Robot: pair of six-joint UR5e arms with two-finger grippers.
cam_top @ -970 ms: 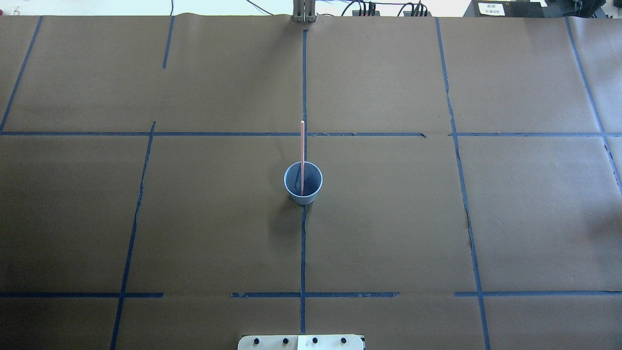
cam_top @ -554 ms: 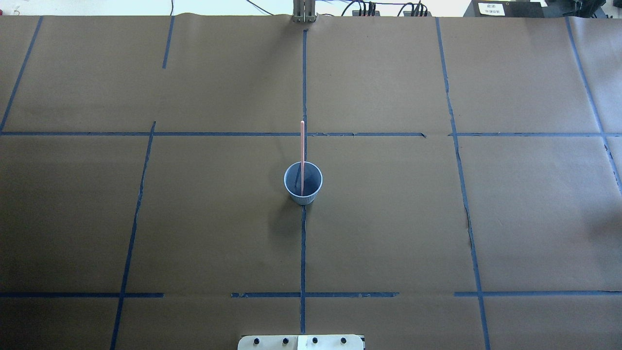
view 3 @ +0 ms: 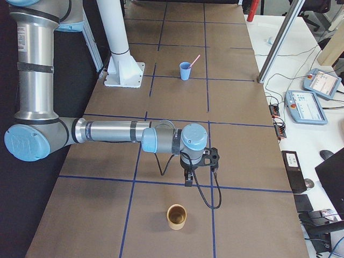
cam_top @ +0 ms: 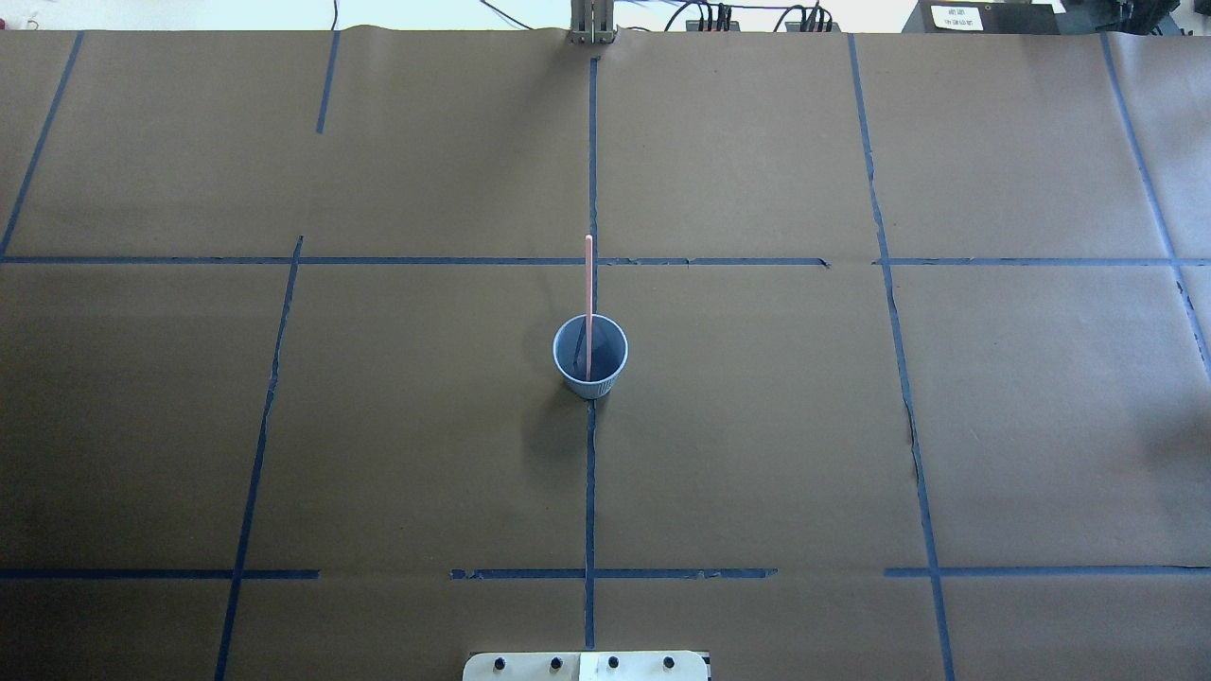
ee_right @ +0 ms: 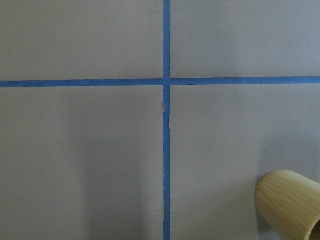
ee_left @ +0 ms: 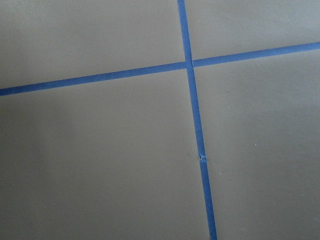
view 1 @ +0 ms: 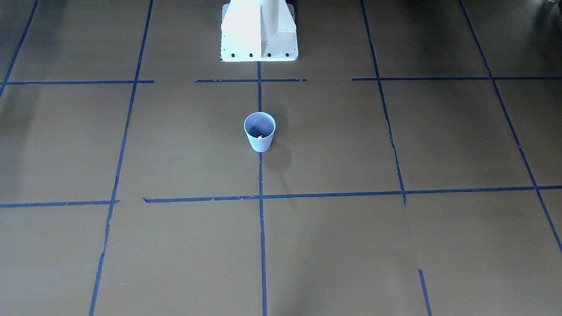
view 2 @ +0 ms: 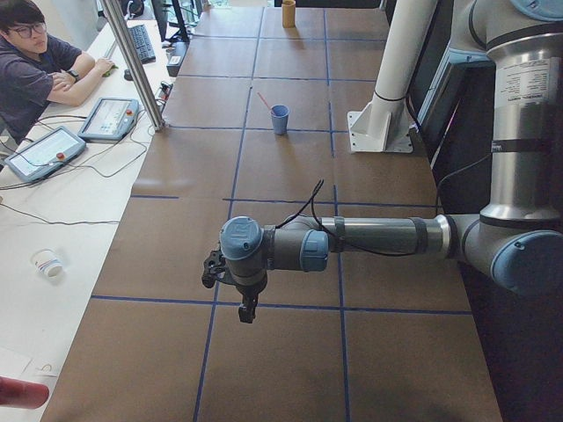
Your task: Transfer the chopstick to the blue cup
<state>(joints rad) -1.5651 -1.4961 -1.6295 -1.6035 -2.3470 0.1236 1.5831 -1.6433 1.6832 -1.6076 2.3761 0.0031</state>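
Note:
The pale blue ribbed cup (cam_top: pixel 590 371) stands upright at the table's middle on a tape line. One pinkish-red chopstick (cam_top: pixel 588 284) stands in it and leans over the far rim. The cup (view 1: pixel 259 141) and the stick's end (view 1: pixel 260 137) also show in the front-facing view. The left gripper (view 2: pixel 246 308) hangs above the table at the robot's far left, far from the cup (view 2: pixel 279 119). The right gripper (view 3: pixel 189 180) hangs above the table at the far right, far from the cup (view 3: pixel 185 71). Both show only in the side views, so I cannot tell if they are open or shut.
A bamboo cup (view 3: pixel 176 216) stands on the table just beyond the right gripper; it also shows in the right wrist view (ee_right: pixel 290 202). Blue tape lines cross the brown paper. The robot's white base (view 1: pixel 259 30) is behind the cup. An operator (view 2: pixel 35 66) sits at the side desk.

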